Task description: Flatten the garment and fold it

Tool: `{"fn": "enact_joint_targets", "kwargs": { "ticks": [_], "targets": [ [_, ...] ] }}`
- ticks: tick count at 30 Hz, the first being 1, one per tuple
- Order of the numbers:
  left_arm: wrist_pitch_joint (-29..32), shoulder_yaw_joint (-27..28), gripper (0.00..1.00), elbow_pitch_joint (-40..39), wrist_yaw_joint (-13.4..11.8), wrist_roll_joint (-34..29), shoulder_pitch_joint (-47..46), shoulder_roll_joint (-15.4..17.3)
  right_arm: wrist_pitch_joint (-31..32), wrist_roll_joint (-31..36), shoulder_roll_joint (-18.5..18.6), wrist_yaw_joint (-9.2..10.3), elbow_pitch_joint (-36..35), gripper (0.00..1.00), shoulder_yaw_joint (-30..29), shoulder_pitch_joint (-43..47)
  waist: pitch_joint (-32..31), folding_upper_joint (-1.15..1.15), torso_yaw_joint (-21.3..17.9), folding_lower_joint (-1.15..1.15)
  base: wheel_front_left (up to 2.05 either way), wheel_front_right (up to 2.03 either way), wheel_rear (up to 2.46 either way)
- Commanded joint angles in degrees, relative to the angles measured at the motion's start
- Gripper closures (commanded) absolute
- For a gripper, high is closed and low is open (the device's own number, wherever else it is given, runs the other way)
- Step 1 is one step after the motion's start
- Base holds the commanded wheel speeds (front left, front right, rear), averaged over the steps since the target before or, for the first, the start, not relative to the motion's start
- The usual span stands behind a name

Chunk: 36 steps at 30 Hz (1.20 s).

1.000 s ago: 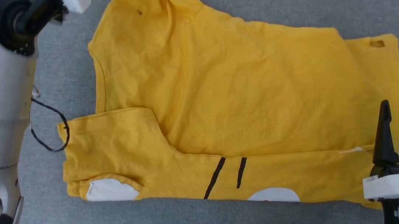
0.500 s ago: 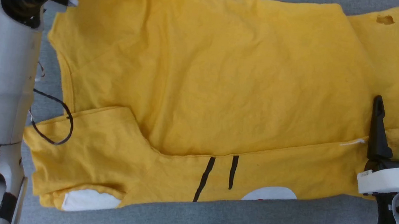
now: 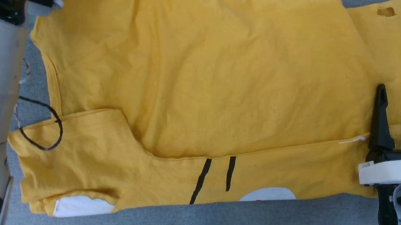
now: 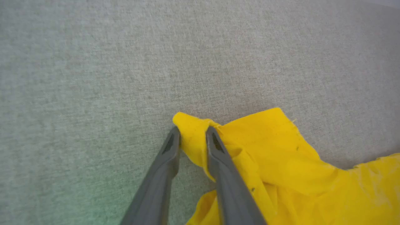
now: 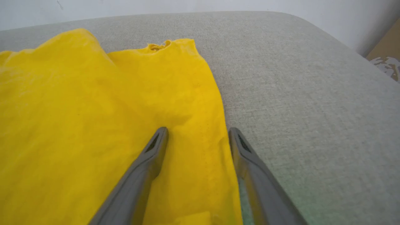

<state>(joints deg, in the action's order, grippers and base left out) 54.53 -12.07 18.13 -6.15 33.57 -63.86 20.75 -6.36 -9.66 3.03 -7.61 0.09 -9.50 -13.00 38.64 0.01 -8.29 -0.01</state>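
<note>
**Yellow tee: limp cloth, to be gripped at edges and corners**

The garment point(image 3: 204, 72) is laid sideways on the grey padded surface point(image 3: 211, 221), neck end toward the robot's left and hem toward its right. The near long edge is turned over onto the body, so black lines point(image 3: 216, 177) and white patches point(image 3: 268, 194) of the print are exposed along that strip. Creases are seen across the whole panel.

Left gripper point(image 4: 193, 131): jaws stand narrow around a bunched corner of cloth at the far left end. Cloth is seen between the fingertips, touching both. Whether it is clamped cannot be told.

Right gripper point(image 3: 398, 94): jaws are spread wide over the hem edge, one finger above cloth and the other at its border. Nothing is held.

Handling, as judged:
- The cloth is thin, light and fully limp, so no stiffness can be relied on.
- Sag and drag are expected once it is lifted.
- The grey cover looks rough, so friction is expected when the cloth is pulled flat.
- Slip is likely if a single layer is pinched shallowly.
- It is not fragile, but a small hole point(image 3: 385, 12) is noted near the far hem corner, and that spot is best left unloaded.

Suggested holds are a sleeve end on the left and a hem corner on the right, taken deep over the seam, so tension can be applied lengthwise. A loose black cable loop point(image 3: 40, 125) is seen across the near left corner, so snagging is to be watched.
</note>
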Motion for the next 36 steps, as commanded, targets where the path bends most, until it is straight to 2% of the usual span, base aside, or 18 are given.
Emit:
{"fn": "enact_joint_targets", "kwargs": {
  "ticks": [1,6,10,14,20,26,32,36],
  "targets": [
    [1.1,-0.4,1.00,0.4,0.0,-0.1,1.7,0.3,0.1,-0.2,-0.1,0.12,0.9,0.00,-0.1,-0.8,0.0,-0.01,0.0,0.01,0.00,0.00,0.00],
    [0.5,0.1,1.00,-1.5,0.2,0.9,2.8,0.3,0.0,0.3,-0.1,0.12,1.2,0.00,-0.2,-1.4,-0.3,-0.01,0.3,0.01,0.00,0.00,0.00],
    [-1.5,0.4,1.00,-2.6,1.5,1.9,3.5,-0.2,0.2,2.0,-0.1,0.12,-0.2,0.00,-0.3,-2.7,-1.1,-0.01,0.7,0.01,0.00,0.00,0.00],
    [-3.1,0.2,1.00,-2.9,2.9,2.4,4.4,-0.3,3.1,3.4,-0.1,0.12,-2.8,0.00,-0.6,-5.5,-2.0,-0.01,1.0,0.01,0.00,0.00,0.00],
    [-4.2,-0.2,1.00,-3.3,4.1,2.8,5.2,-0.2,14.9,3.7,0.1,0.12,-6.5,0.00,-1.8,-11.0,-2.7,-0.01,1.5,0.01,0.00,0.00,0.00],
    [-4.6,-0.8,1.00,-3.4,4.6,3.1,5.2,-0.7,29.2,2.1,2.8,0.12,-5.2,0.00,-3.9,-15.9,-2.6,-0.01,2.4,0.01,0.00,0.00,0.00],
    [-4.8,-1.3,1.00,-3.5,4.9,3.2,5.0,-0.9,37.9,0.0,3.5,0.12,-2.1,0.00,-4.6,-19.8,-2.3,-0.01,3.0,0.01,0.00,0.00,0.00],
    [-4.8,-1.6,1.00,-3.5,5.0,3.4,5.0,-1.1,40.1,-0.2,4.2,0.12,-0.2,0.00,-4.6,-21.6,-2.0,-0.01,3.4,0.01,0.00,0.00,0.00]
  ]
}}
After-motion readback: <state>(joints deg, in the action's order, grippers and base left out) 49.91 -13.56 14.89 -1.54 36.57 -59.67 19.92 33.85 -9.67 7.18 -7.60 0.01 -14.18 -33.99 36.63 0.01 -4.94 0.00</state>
